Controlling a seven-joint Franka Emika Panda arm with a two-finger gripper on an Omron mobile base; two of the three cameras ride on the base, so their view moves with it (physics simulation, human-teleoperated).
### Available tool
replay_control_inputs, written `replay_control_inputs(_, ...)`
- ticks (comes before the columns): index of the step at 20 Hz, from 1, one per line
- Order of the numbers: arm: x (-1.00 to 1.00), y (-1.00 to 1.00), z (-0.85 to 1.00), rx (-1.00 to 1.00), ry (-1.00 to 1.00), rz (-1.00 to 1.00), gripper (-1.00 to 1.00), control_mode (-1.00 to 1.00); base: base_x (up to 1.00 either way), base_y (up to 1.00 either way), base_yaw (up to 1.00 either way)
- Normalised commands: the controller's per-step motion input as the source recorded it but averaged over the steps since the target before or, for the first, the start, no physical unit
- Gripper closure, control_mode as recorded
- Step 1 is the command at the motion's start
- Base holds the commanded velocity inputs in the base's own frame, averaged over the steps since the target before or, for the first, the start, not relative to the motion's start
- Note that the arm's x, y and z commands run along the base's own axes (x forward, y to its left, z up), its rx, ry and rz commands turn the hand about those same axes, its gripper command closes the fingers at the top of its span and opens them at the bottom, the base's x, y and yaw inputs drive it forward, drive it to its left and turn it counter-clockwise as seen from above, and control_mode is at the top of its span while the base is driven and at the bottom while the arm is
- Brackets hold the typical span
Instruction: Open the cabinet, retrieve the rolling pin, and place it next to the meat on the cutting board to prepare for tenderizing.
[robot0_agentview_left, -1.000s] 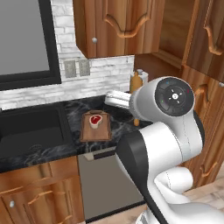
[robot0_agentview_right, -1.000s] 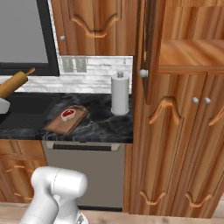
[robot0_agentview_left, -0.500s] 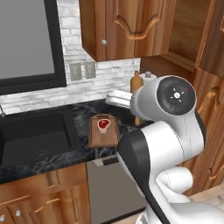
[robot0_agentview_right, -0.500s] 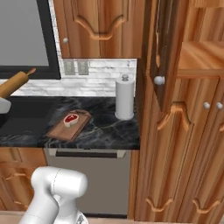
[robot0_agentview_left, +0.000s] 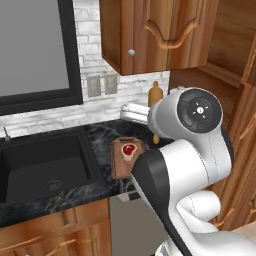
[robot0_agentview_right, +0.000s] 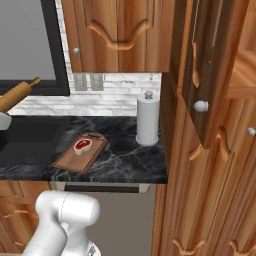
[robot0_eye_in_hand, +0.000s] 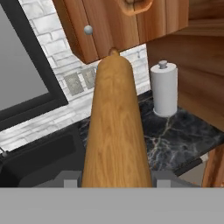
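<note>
Jaws grip slim tan rolling pin (robot0_eye_in_hand: 115, 127)

- The rolling pin (robot0_eye_in_hand: 114, 127): light tan wood, smooth with a soft sheen.
- The cutting board (robot0_agentview_right: 80, 153): brown wood, matt.
- The table (robot0_agentview_right: 125, 162): black marble-like stone with pale veins, polished.
- The cabinet (robot0_agentview_right: 210, 75): reddish-brown grained wood, round silver metal knobs.
- Backsplash (robot0_agentview_left: 95, 107): rough whitish brick.
- Sink (robot0_agentview_left: 42, 165): matt black.

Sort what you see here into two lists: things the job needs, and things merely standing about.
Needed: rolling pin in the gripper, meat, cutting board, tall cabinet with its door open.
Standing about: paper towel roll, sink, wall outlets, wall-hung cabinet.
</note>
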Motion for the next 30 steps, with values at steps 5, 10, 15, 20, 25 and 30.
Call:
replay_control_inputs(5, 0.0, 0.0, 0.0, 0.0, 0.0, 0.0, 1.0, 1.0, 0.51, 0.27, 0.0)
replay_control_inputs(10, 0.0, 0.0, 0.0, 0.0, 0.0, 0.0, 1.0, 1.0, 0.27, 0.34, 0.0)
replay_control_inputs(15, 0.0, 0.0, 0.0, 0.0, 0.0, 0.0, 1.0, 1.0, 0.0, 0.04, 0.0)
replay_control_inputs(20, 0.0, 0.0, 0.0, 0.0, 0.0, 0.0, 1.0, 1.0, 0.0, 0.0, 0.0)
replay_control_inputs(25, -0.02, 0.0, -0.05, 0.0, 0.0, 0.0, 1.0, -1.0, 0.0, 0.0, 0.0)
replay_control_inputs(30, -0.15, 0.02, -0.25, 0.0, 0.02, 0.0, 1.0, -1.0, 0.0, 0.0, 0.0)
